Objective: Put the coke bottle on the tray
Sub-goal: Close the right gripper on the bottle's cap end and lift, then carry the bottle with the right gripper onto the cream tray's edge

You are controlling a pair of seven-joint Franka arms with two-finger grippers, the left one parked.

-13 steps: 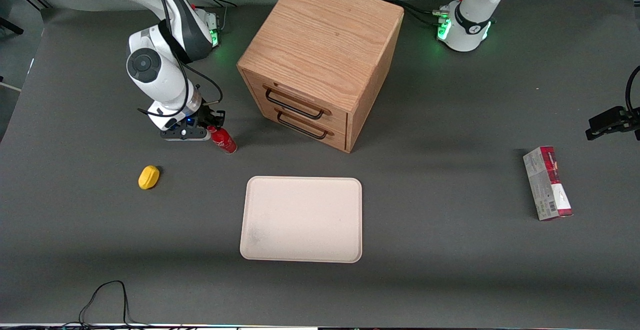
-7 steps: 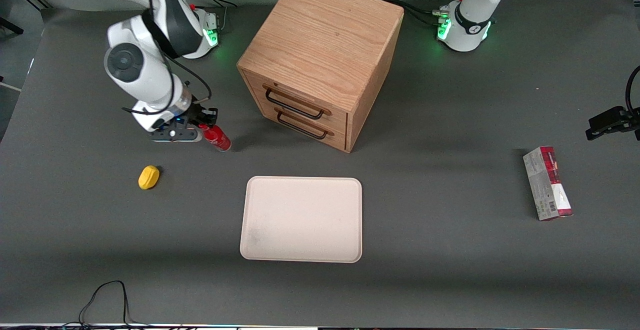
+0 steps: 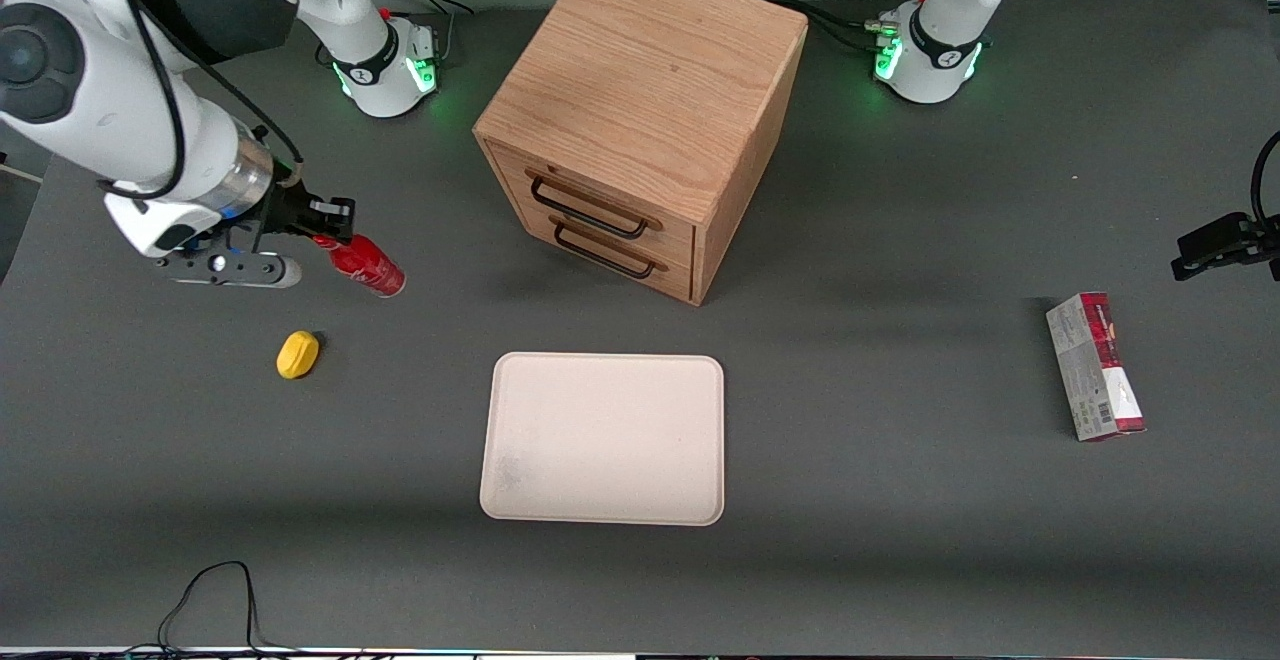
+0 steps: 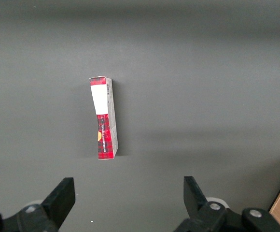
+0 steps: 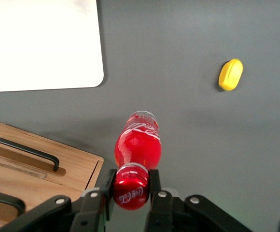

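Your claw (image 5: 131,187) is clamped on the cap of the coke bottle (image 3: 366,267), which hangs tilted above the desk (image 3: 900,500), well apart from the tray (image 3: 601,437). The glossy, rigid bottle looks light yet slippery; gripped only at the cap, it may swing.

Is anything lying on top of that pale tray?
No: the tray is bare. The gripper holds the coke bottle by its cap above the table, nearer to the front camera. What lies beneath the tray is hidden.

Robot lab — grey-matted table (image 3: 900,560), bolted arm bases (image 3: 930,50) lit green, trailing cables (image 3: 215,590)
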